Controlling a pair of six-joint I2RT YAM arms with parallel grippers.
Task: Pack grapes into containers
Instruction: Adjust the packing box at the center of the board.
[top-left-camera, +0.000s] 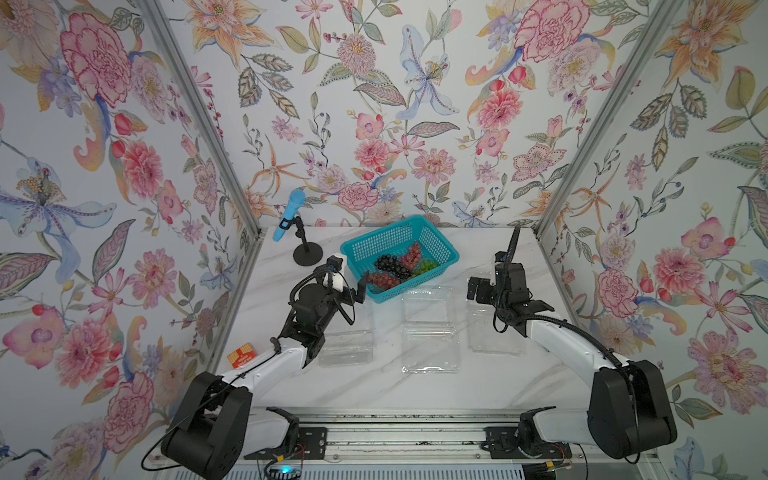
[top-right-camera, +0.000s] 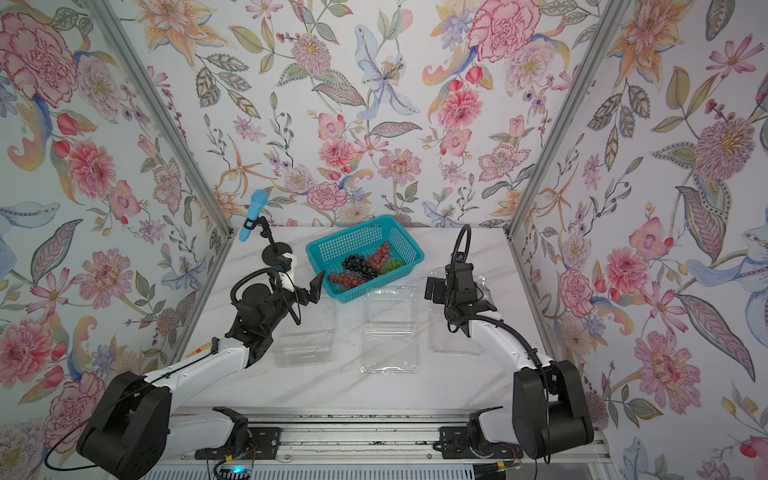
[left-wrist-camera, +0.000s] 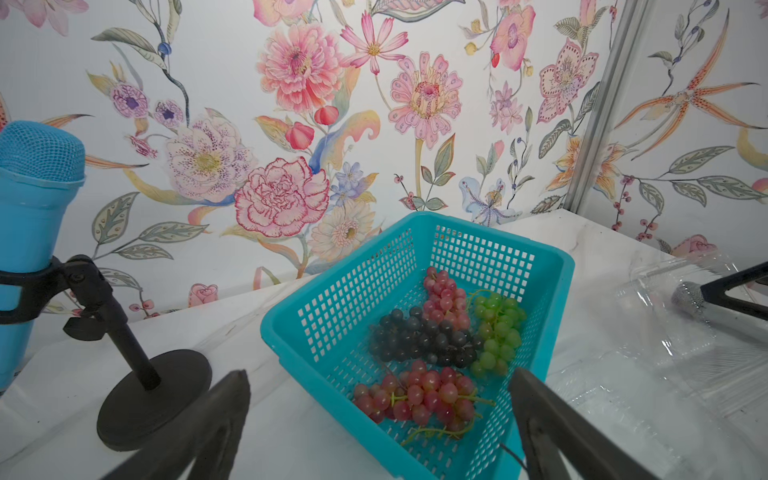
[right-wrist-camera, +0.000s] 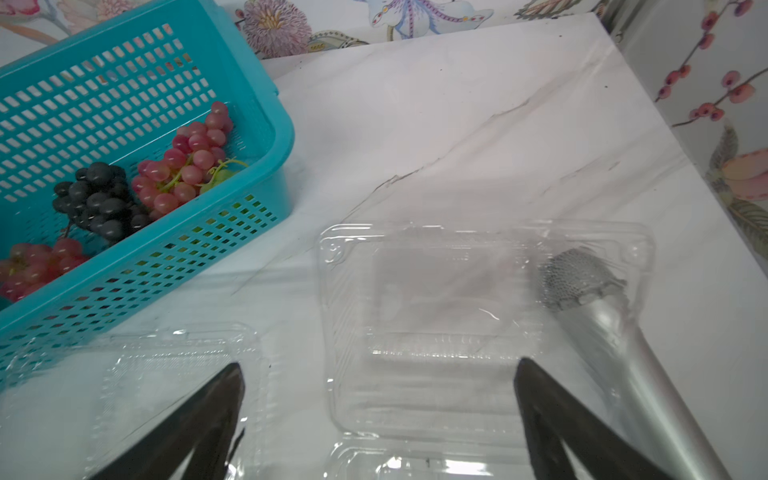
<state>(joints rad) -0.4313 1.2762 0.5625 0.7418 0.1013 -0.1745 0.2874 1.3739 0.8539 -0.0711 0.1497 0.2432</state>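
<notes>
Four bunches of grapes (top-left-camera: 397, 266) in teal basket (top-left-camera: 386, 241), rear of tabletop (top-left-camera: 478, 386). Three containers (top-left-camera: 430, 332) in front, lids open. Left end effector (left-wrist-camera: 380, 373) spread wide at basket's near corner; right end effector (right-wrist-camera: 379, 363) spread wide over rightmost container.

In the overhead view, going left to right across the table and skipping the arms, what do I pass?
Orange card → blue microphone on a black stand → leftmost clear plastic clamshell container → middle clear clamshell container → rightmost clear clamshell container. The teal perforated basket overlaps two, so omitted.
</notes>
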